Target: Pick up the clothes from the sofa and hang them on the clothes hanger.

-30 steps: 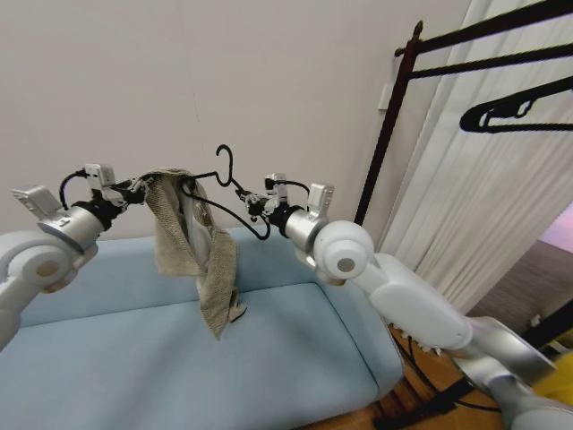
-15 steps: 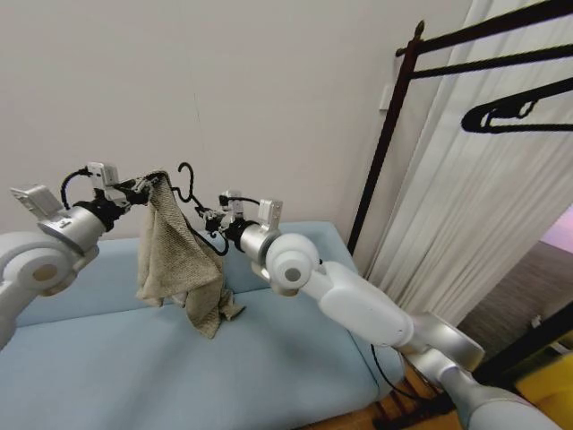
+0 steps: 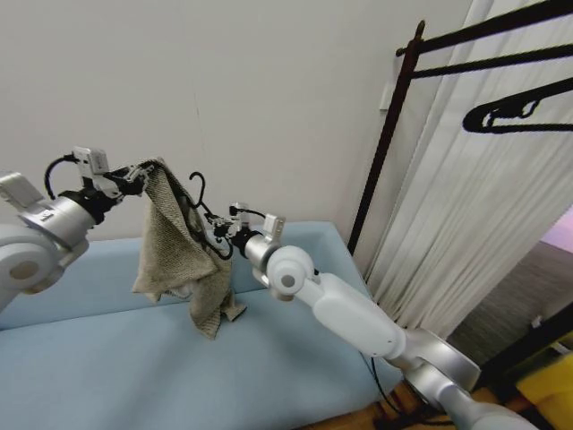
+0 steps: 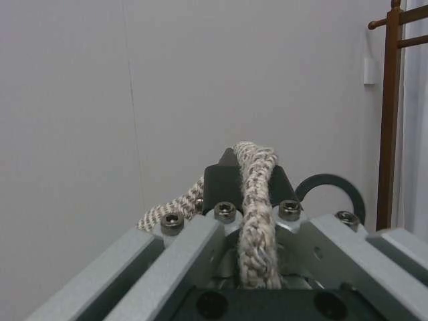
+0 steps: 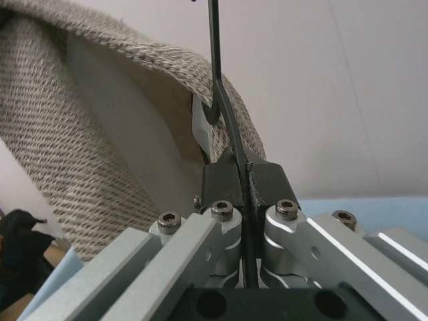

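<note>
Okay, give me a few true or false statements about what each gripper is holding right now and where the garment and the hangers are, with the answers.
1. The left gripper is shut on the beige knit garment. True.
2. The garment lies flat on the sofa. False: it hangs in the air above the light blue sofa, held up by the left gripper.
3. The right gripper is shut on the wire of a black hanger, right beside the garment. True.
4. The dark clothes rack on the robot's right has nothing on it. False: a second hanger, also black, hangs up on it.
</note>
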### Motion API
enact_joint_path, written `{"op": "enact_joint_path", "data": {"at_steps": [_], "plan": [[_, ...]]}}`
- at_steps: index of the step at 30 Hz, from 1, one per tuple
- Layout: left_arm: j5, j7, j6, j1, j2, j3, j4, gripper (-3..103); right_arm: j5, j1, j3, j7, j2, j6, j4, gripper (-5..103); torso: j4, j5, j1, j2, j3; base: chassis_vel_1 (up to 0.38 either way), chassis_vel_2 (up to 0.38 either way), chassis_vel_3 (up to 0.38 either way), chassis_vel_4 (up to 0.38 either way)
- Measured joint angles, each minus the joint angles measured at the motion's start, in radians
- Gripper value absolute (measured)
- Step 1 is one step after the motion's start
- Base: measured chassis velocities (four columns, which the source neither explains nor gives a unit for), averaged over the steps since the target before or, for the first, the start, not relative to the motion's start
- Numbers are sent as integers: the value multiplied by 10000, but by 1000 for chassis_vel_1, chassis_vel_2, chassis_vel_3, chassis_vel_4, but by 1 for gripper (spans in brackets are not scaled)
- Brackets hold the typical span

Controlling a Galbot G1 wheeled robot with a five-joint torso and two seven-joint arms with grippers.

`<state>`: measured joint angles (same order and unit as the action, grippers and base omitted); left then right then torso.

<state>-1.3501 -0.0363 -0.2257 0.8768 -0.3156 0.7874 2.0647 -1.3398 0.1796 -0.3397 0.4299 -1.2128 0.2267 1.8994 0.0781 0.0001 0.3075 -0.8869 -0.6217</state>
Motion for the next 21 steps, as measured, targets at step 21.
{"op": "enact_joint_path", "data": {"at_steps": [21], "plan": [[457,1770,20,1131,-227,800,330,2,136,-1345,750,-349,-584,-566,-477,2,-1,-2,0,0,-1,0,0,0,0]]}}
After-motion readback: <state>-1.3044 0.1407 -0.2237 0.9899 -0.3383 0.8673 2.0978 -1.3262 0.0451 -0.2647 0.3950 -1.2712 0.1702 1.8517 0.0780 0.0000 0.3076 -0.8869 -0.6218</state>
